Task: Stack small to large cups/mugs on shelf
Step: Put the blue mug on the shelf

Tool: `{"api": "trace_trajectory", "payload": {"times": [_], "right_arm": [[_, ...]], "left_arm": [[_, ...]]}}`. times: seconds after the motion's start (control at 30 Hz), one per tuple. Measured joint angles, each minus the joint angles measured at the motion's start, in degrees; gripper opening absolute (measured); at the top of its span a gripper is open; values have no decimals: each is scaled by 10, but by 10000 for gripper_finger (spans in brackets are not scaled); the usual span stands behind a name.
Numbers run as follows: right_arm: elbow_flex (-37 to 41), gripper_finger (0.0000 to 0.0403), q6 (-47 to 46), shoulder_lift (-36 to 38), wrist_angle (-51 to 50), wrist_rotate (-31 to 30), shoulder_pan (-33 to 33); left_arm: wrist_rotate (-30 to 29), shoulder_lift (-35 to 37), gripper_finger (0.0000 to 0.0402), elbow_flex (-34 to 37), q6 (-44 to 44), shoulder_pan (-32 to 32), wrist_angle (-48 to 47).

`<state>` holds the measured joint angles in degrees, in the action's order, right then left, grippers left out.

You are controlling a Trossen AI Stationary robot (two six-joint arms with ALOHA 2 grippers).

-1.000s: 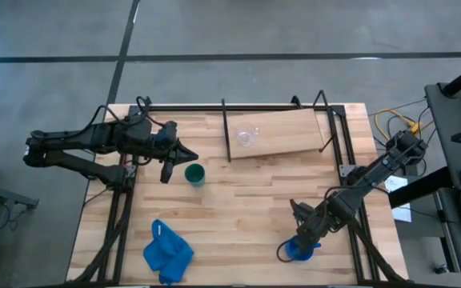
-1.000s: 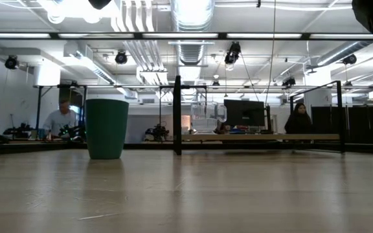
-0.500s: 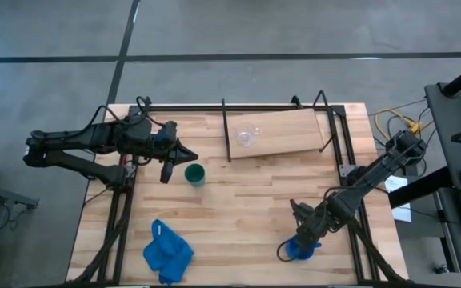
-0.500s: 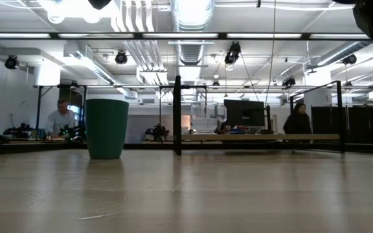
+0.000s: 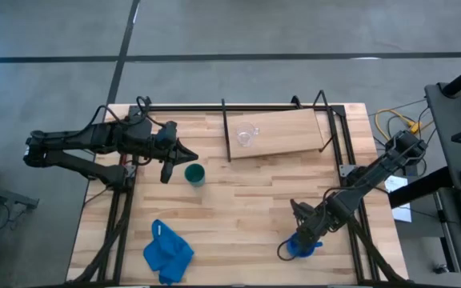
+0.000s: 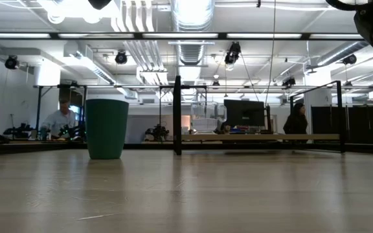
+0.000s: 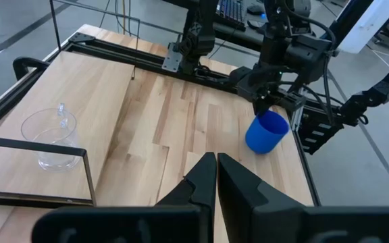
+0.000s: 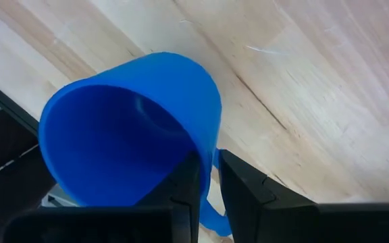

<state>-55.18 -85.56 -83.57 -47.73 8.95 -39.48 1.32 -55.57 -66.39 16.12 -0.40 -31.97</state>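
The bright blue mug sits near the table's near right edge, with my right gripper shut on it; the left wrist view shows the blue mug tilted. The dark green cup stands upright on its base left of centre and shows in the low view as the green cup. The clear glass cup stands on the pale shelf board at the far side. My left gripper is shut, hovering just beyond the green cup and touching nothing. My right gripper pinches the blue mug's wall at the rim, just above its handle. One finger is inside the mug and the other finger is outside. The mug is tilted; whether its base rests on the table I cannot tell.
A crumpled blue cloth lies at the near left. Black metal rods stand upright at the shelf's ends, and a black frame rail runs along the far edge. Bare planks lie between the green cup and the mug. People show in the room beyond.
My right arm has shifted a little, showing more of itself at the top right of the low view. The blue mug has stayed nearly where it was. The left arm and the other cups have kept still.
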Motion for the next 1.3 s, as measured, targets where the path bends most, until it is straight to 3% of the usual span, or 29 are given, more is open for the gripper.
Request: {"api": "trace_trajectory", "payload": {"times": [0.3,0.63,0.9,1.1,1.3], "right_arm": [[14,45,0,0,4,0,0],[14,11,0,0,5,-1,1],[-20,10,4,0,-7,-1,6],[-71,9,33,0,-101,-9,19],[-158,9,83,0,-269,-72,51]], "left_arm": [[0,0,0,0,0,0,0],[0,0,0,0,0,0,1],[0,0,0,0,0,0,4],[0,0,0,0,0,0,5],[0,0,0,0,0,0,17]]}}
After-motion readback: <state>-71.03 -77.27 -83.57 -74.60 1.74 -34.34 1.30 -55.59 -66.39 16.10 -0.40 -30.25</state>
